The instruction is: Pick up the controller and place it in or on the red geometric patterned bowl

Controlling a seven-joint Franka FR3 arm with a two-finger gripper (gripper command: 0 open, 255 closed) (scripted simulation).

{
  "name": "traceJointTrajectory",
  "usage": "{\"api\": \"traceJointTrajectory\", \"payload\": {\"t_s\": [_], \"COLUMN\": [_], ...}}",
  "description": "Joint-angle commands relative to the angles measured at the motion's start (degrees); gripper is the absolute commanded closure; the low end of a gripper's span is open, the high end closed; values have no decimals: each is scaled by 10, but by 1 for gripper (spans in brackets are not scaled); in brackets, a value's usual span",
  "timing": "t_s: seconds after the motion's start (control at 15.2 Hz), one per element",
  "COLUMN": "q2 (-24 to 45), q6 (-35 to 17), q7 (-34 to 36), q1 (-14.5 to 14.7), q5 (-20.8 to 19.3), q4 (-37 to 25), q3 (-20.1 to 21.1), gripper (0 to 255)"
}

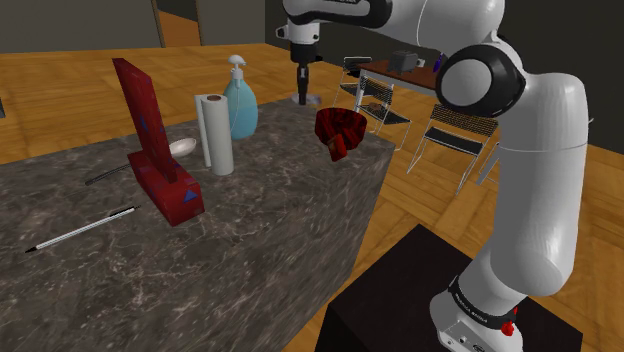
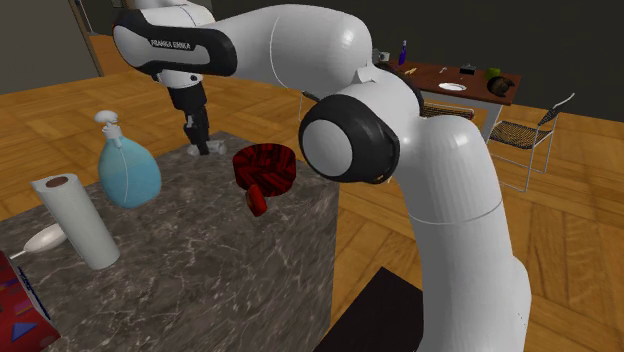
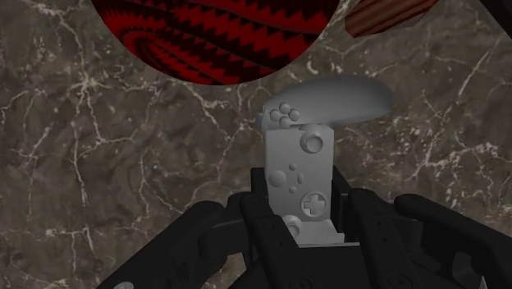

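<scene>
- The black gripper (image 3: 304,228) points down at the dark marbled counter (image 3: 98,148), and its jaws are clenched on the lower end of a grey game controller (image 3: 299,176).
- The controller stands lengthwise between the jaws, one jaw pressed to each side of its narrow body. The end with the d-pad sits deepest in the grasp, and the end with the button cluster and the rounded wing sticks out past the fingertips.
- That free end of the controller points toward the red bowl with the black zigzag pattern (image 3: 213,37). The two are near each other but apart, with a strip of bare counter between them.
- In the shoulder view the gripper (image 1: 302,99) hangs low over the counter's far edge, with its tips just above the stone (image 1: 250,260).
- The bowl (image 1: 338,132) is just beside the gripper, toward the counter's far corner on the stand's side, and it sits upright.
- In the second exterior view the gripper (image 2: 200,148) is again at the far edge of the counter (image 2: 200,260), and the bowl (image 2: 265,168) lies between it and the near corner.
- A blue spray bottle (image 1: 240,105) and an upright paper towel roll (image 1: 214,132) stand close together farther along the counter. A white spoon (image 1: 180,147) lies just beyond the roll.
- A tall red box (image 1: 155,150) stands near the middle of the counter, and a pen (image 1: 80,230) lies toward the near edge.
</scene>
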State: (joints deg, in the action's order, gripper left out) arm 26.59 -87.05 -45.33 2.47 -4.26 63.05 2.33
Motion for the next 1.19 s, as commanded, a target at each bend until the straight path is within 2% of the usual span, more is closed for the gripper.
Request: {"api": "traceJointTrajectory", "payload": {"t_s": [0.0,0.33,0.73,1.12], "q2": [3,-56,-99,-106], "q6": [13,-23,-52,-101], "q7": [0,-54,-129,-127], "q1": [1,-42,-95,-95], "q5": [0,5,10,10], "q4": [-16,76,143,199], "q3": [0,-15,-40,-40], "gripper": [255,255,255,255]}}
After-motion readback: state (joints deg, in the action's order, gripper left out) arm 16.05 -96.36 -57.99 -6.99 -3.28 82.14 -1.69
